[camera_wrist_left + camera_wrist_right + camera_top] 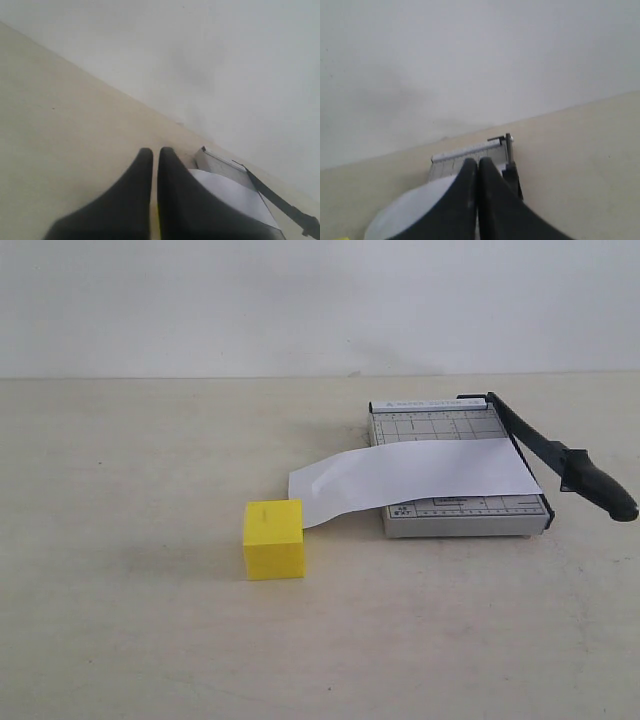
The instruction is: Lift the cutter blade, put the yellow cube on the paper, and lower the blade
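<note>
Left tool (151, 152) closed tight, empty | yellow cube (273, 538) on counter (120, 620) beside left end of paper (415, 475) | cutter blade (560, 460) raised off trimmer (430, 428) | right tool (477, 162) closed, empty | blade already up; you have two steps ahead.

Bright yellow cube (273, 538) I see sitting square on the counter (150, 620), slot mark on top, just beside the left end of the white paper (420, 472) strip, which lies across the grey trimmer (440, 420), black cutter blade (545, 452) raised off the trimmer's right edge, thick handle jutting past the near corner
</note>
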